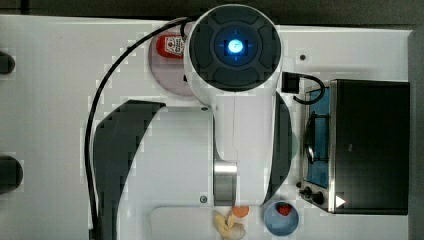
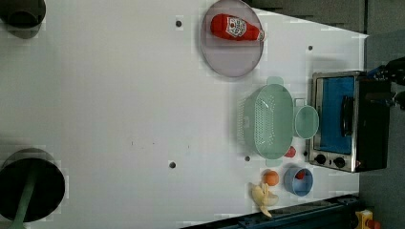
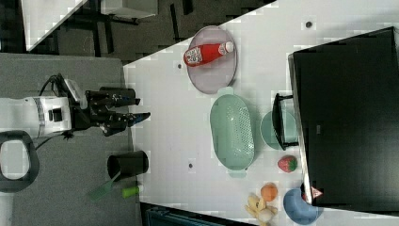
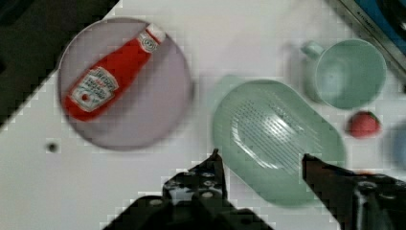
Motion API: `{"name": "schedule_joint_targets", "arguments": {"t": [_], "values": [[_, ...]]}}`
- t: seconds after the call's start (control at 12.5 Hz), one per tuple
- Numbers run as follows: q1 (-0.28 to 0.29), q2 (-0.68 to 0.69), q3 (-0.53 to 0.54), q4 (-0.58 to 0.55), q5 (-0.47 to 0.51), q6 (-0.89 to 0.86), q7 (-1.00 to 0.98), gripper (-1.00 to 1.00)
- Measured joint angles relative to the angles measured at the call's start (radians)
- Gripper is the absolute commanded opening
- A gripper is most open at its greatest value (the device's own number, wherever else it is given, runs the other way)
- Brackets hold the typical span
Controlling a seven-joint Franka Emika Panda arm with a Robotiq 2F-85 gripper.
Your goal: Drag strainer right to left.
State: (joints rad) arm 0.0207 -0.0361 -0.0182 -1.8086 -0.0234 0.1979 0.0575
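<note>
The strainer (image 2: 270, 121) is a pale mint-green oblong colander with a holed bottom, resting on the white table beside a round mint cup (image 2: 306, 121). It also lies mid-table in the right view (image 3: 231, 133). In the wrist view the strainer (image 4: 275, 139) sits below and between my black fingers. My gripper (image 4: 262, 160) is open and holds nothing. In the right view my gripper (image 3: 138, 108) hangs far from the table surface, well apart from the strainer. In the top view my arm covers the strainer.
A greyish plate (image 2: 231, 57) carries a ketchup bottle (image 2: 235, 27). A toaster oven (image 2: 346, 121) stands behind the cup. A strawberry (image 2: 290, 152), an orange (image 2: 271, 178), a banana (image 2: 262, 195) and a blue bowl (image 2: 298, 181) lie near one strainer end. Dark cups (image 2: 31, 186) stand far off.
</note>
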Motion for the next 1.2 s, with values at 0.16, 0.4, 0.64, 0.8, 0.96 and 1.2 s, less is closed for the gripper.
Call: {"name": "schedule_joint_targets", "arguments": {"t": [0.16, 0.4, 0.64, 0.8, 0.96, 1.2], "values": [[0.009, -0.233, -0.036, -0.248, -0.023, -0.153, 0.043, 0.82], [0.001, -0.529, -0.073, -0.422, -0.051, -0.174, 0.059, 1.0], [-0.005, -0.598, -0.078, -0.383, -0.023, -0.098, 0.069, 1.0], [-0.006, -0.541, -0.075, -0.396, -0.028, 0.011, 0.076, 1.0], [-0.01, -0.44, -0.08, -0.471, -0.025, 0.158, 0.131, 1.0], [-0.002, -0.213, -0.069, -0.602, -0.046, 0.437, 0.234, 1.0]]}}
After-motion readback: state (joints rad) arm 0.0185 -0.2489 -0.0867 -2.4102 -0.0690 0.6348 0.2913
